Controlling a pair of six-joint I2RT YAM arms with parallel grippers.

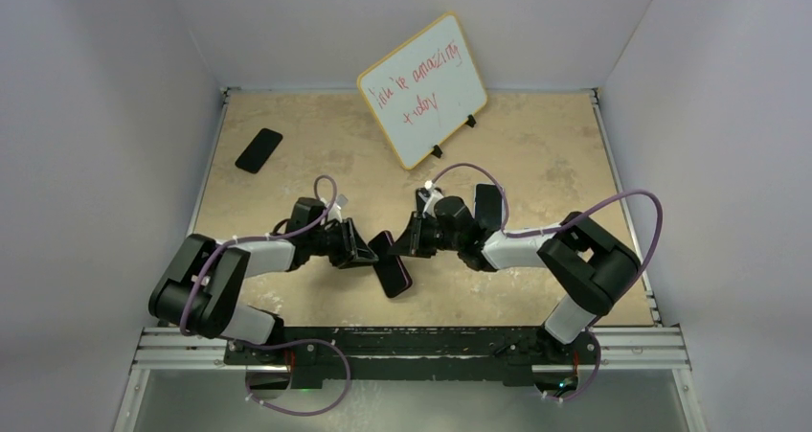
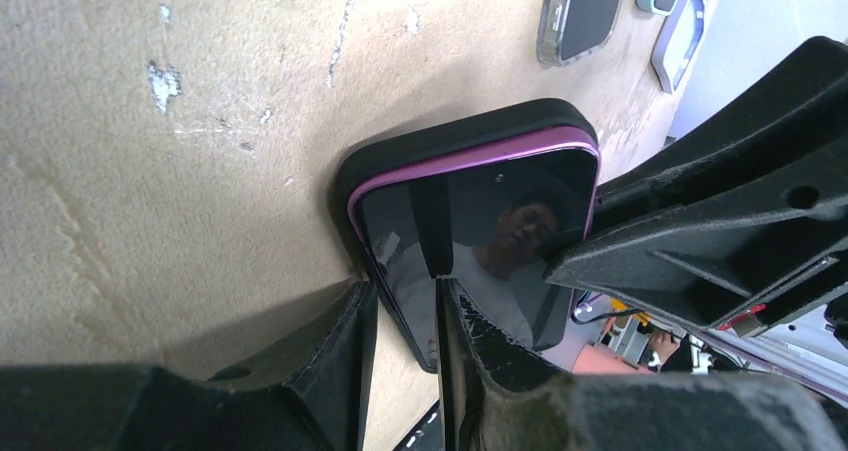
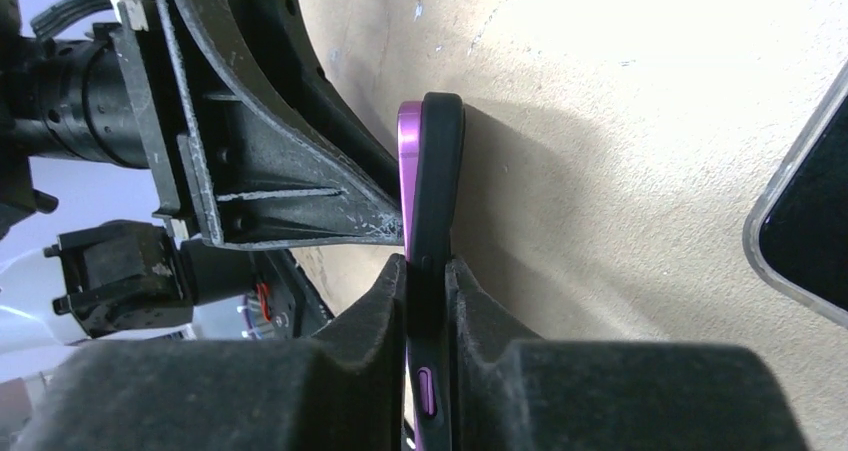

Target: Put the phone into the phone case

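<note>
The phone (image 3: 409, 171), purple-edged with a dark glossy screen, sits in the lower centre of the overhead view, held between the two arms and tilted. From the side, its purple edge stands a little proud of the black phone case (image 3: 442, 171) along the upper part, so it looks nearly but not fully seated. The right gripper (image 3: 426, 301) pinches phone and case together from the bottom of the right wrist view, one finger on each face, probably to squeeze that last edge home. The left gripper (image 2: 405, 301) comes in from the opposite side. Its narrow-set fingers straddle the phone's lower edge, one against the screen and one behind the case, likely bracing the pair so the squeeze does not push them away. Whether the case's lower edge touches the table (image 1: 536, 164) I cannot tell. The two sets of fingers almost meet across the screen, leaving little room to shift either grip. Farther out there is more room — bare tabletop lies above and to the right of the phone. A spare black phone (image 1: 259, 150) lies at upper left, well apart, a whiteboard (image 1: 421, 89) stands at the back, and white walls close in on three sides.
</note>
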